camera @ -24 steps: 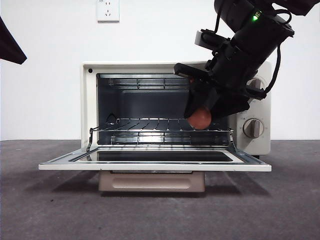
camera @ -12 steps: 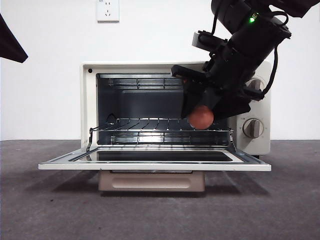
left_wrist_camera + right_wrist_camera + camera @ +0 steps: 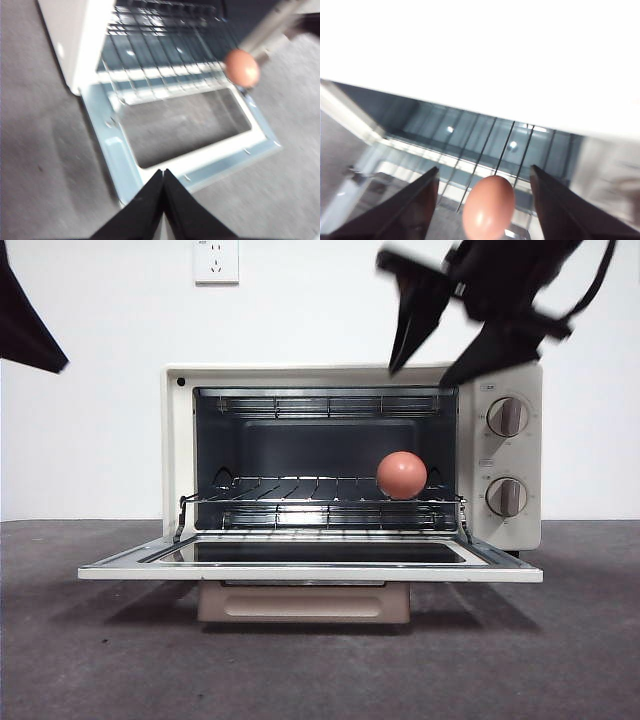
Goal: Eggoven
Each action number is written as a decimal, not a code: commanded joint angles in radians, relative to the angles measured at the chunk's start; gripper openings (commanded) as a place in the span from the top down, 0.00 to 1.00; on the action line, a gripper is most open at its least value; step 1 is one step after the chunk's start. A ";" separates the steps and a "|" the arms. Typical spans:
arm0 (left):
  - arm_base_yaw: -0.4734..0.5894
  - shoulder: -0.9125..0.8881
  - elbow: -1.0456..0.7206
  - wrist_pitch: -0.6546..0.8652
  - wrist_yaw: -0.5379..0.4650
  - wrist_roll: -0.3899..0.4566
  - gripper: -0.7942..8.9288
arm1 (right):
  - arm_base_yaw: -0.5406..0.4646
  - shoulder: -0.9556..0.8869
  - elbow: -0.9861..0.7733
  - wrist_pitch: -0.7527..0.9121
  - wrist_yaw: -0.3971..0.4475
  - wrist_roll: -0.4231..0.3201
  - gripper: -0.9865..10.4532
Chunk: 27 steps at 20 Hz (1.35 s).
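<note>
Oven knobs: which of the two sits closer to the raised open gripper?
The upper knob on the cream toaster oven; it sits just below the right gripper, unlike the lower knob.

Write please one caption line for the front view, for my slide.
Egg resting on the wire rack of the open toaster oven, right gripper open above.

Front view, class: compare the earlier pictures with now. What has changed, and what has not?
The right gripper let go of the egg and rose out of the oven, jaws open. The egg stays on the rack; the door remains down, the left gripper shut.
</note>
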State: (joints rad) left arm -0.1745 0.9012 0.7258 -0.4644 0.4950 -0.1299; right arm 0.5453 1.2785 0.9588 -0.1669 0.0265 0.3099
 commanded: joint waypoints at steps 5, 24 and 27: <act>0.045 0.217 -0.041 0.164 -0.003 -0.039 0.91 | 0.023 -0.217 0.012 -0.171 0.000 -0.050 0.66; 0.040 0.704 -0.045 0.499 0.089 -0.100 0.91 | 0.023 -0.463 0.012 -0.314 0.000 -0.063 0.66; 0.030 0.742 -0.045 0.517 0.121 -0.100 0.91 | 0.023 -0.463 0.012 -0.317 0.000 -0.063 0.66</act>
State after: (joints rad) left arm -0.1394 1.6180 0.6773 0.0425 0.6056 -0.2249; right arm 0.5617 0.8093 0.9588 -0.4904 0.0265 0.2584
